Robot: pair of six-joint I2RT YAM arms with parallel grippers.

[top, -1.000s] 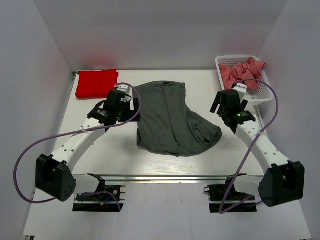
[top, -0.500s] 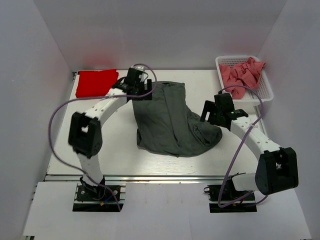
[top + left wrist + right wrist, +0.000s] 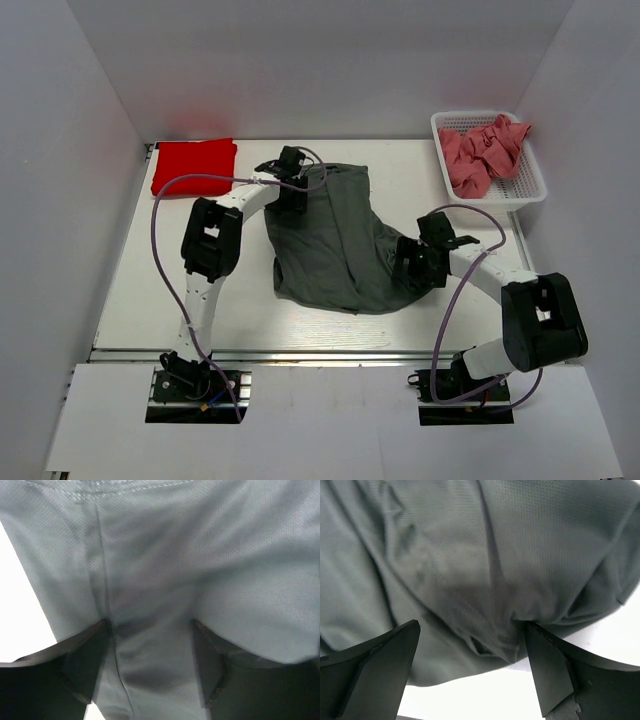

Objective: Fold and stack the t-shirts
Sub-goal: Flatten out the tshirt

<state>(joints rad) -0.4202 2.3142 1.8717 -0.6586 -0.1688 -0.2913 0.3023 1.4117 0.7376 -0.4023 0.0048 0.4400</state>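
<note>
Top view only: red t-shirt [image 3: 193, 167], basket [image 3: 532, 172]; wrists: grey t-shirt [image 3: 210, 555].

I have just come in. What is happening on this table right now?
A robot is handling a dark grey t-shirt spread loosely in the middle. The left gripper, open, is down on its far left part; the right gripper, open, is at its near right edge. A folded red t-shirt lies in the far left corner; pink t-shirts sit in a white basket.
</note>
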